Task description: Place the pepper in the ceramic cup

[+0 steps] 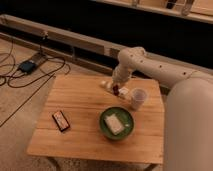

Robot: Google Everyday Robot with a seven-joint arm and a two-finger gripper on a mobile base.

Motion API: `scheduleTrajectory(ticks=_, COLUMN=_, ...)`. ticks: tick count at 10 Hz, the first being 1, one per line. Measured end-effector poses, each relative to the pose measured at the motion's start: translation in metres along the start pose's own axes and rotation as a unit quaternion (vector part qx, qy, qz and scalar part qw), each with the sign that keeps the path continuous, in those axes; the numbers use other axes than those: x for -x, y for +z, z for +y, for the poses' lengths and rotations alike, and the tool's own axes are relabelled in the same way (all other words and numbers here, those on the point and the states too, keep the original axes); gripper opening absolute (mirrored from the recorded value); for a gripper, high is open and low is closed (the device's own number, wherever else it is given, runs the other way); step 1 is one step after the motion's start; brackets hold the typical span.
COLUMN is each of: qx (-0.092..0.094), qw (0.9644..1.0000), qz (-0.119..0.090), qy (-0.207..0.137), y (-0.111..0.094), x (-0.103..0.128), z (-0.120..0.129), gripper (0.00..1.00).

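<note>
Pincer pinches the pepper just beside the ceramic cup, over the table. Cup stands upright, mouth up; the roundish pepper's long axis I cannot tell.

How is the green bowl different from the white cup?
The green bowl is wide and low; the ceramic cup is narrow and taller. The bowl holds a pale block; the cup shows nothing inside. The bowl sits nearer the front; the cup is just right of the gripper. Both stand upright on the wooden table.
</note>
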Motion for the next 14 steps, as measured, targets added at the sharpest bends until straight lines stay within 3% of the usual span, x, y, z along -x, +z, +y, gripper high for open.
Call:
scheduleTrajectory(ticks=3, qx=0.002, qw=0.9991, qz=-0.023, qy=0.036, y=-0.02, x=0.003, z=-0.036, gripper=0.0)
scheduleTrajectory(ticks=8, qx=-0.005, qw=0.9945, qz=-0.065, qy=0.082, y=-0.028, x=0.013, z=-0.084, gripper=0.0)
scheduleTrajectory(ticks=12, qx=-0.013, qw=0.9922, qz=-0.079, qy=0.096, y=-0.029, x=0.008, z=-0.106, gripper=0.0)
scheduleTrajectory(ticks=13, qx=-0.015, qw=0.9918, qz=-0.084, qy=0.095, y=-0.03, x=0.006, z=-0.11, gripper=0.02)
scheduleTrajectory(ticks=14, qx=-0.017, qw=0.9913, qz=-0.094, qy=0.091, y=-0.033, x=0.005, z=-0.112, gripper=0.11)
